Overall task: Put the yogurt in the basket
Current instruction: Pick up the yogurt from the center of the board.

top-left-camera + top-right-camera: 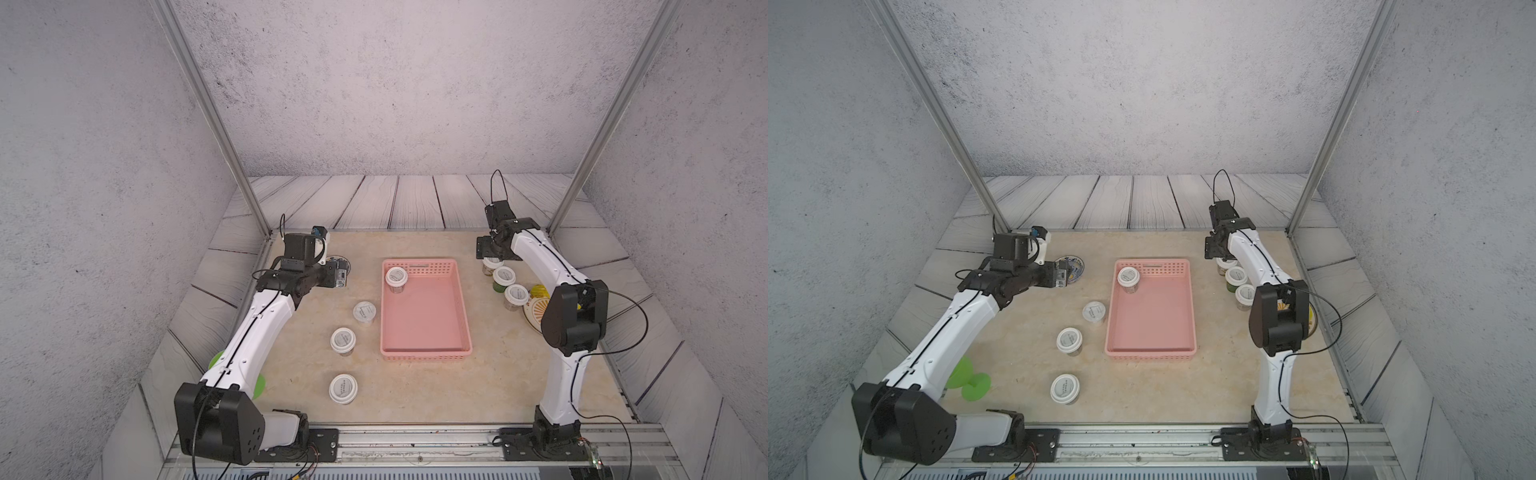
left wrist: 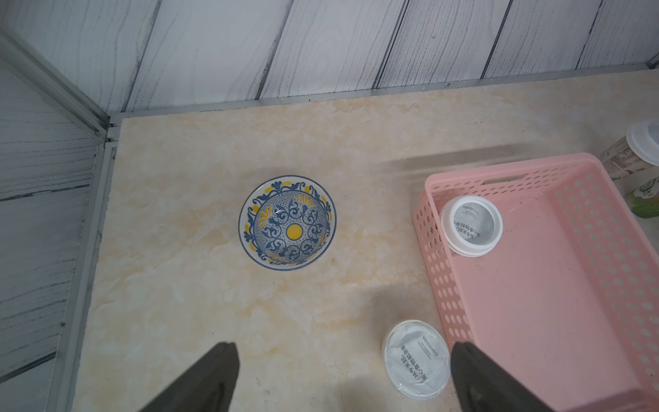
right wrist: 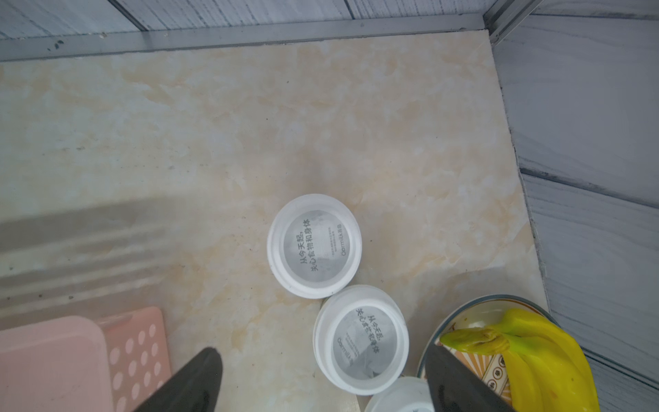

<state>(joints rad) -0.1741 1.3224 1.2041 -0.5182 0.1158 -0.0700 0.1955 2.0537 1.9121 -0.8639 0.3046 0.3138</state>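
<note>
Beige marble tabletop inside grey walls holds our two arms. At its centre sits the pink basket, one yogurt cup upright in its far left corner. Three cups stand in a line left of it; three more stand touching on the right, beside a plate of bananas. Our left gripper hovers near a patterned bowl, fingers apart and empty; our right gripper hangs over the right-hand cups, fingers likewise spread.
</note>
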